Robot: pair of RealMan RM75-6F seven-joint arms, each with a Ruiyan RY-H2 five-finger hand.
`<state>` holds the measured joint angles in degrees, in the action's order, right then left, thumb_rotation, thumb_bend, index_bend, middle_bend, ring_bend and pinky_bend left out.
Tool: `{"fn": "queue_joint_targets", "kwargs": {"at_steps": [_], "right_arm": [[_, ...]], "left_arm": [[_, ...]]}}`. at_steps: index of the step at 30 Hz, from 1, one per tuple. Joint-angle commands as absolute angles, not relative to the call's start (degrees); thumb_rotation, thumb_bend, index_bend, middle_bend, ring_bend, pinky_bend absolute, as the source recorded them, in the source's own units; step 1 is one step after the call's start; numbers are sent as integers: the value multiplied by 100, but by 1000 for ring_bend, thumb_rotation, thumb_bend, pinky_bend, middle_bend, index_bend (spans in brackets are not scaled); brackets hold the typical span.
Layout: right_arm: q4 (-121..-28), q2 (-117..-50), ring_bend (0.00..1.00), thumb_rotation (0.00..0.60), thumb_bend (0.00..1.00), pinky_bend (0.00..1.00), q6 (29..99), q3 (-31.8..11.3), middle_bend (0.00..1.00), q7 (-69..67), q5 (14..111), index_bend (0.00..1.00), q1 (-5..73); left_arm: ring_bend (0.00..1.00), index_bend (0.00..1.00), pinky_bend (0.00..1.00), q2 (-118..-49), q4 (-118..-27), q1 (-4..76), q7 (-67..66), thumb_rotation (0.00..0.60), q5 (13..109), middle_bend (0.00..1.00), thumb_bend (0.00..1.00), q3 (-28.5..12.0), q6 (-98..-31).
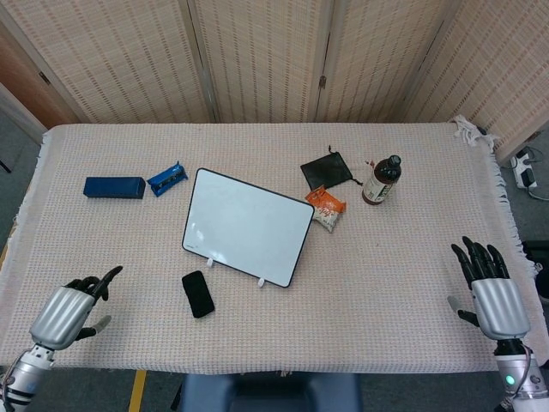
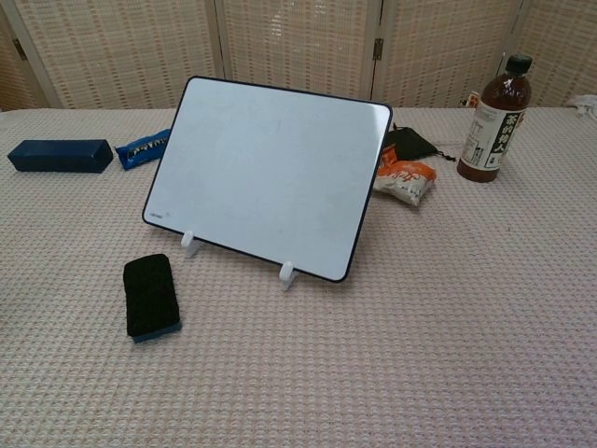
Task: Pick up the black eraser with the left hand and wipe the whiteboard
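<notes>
The black eraser (image 1: 198, 293) (image 2: 151, 297) lies flat on the cloth just in front of the whiteboard's left foot. The whiteboard (image 1: 247, 226) (image 2: 269, 175) stands tilted on two white feet near the table's middle, its surface blank. My left hand (image 1: 70, 307) hovers at the front left corner, empty, fingers half curled and pointing right toward the eraser, well apart from it. My right hand (image 1: 493, 288) hovers at the front right edge, open, fingers pointing away from me. Neither hand shows in the chest view.
A dark blue box (image 1: 114, 187) and a blue packet (image 1: 167, 178) lie at the back left. A black pouch (image 1: 328, 169), an orange snack bag (image 1: 326, 208) and a brown bottle (image 1: 381, 179) stand right of the board. The cloth covers the whole table (image 1: 412, 257).
</notes>
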<state>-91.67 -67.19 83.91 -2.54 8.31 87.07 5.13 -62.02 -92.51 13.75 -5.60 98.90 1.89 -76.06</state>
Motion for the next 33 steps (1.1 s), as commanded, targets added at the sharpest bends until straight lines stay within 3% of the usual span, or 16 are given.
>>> {"fn": "queue_joint_targets", "kwargs": {"at_steps": [1,8,15,33], "right_arm": [[-9252,-6662,0,600,295,0,8338,-184,0,781,8779,0,519],[-9400,-6445,0,600,294,0,8530,84,0,451,9362,0,449],[-9479,-6412,0,600,295,0,8285,82,0,456,9201,0,516],[-9498,-6334,0,600,294,0,8316,143,0,232,9290,0,485]], "left_arm": [[635,267,746,-6121,-9153,1789,-633,600,10209,854,290,218,-7220],[741,273,820,-6164,-9363,2139,-1015,600,9933,978,287,81,-6670],[707,200,821,-6257,-9506,2520,-1718,600,9577,984,291,-8,-5949],[695,200,820,-6740,-9480,3066,-3033,600,9297,983,286,56,-5142]]}}
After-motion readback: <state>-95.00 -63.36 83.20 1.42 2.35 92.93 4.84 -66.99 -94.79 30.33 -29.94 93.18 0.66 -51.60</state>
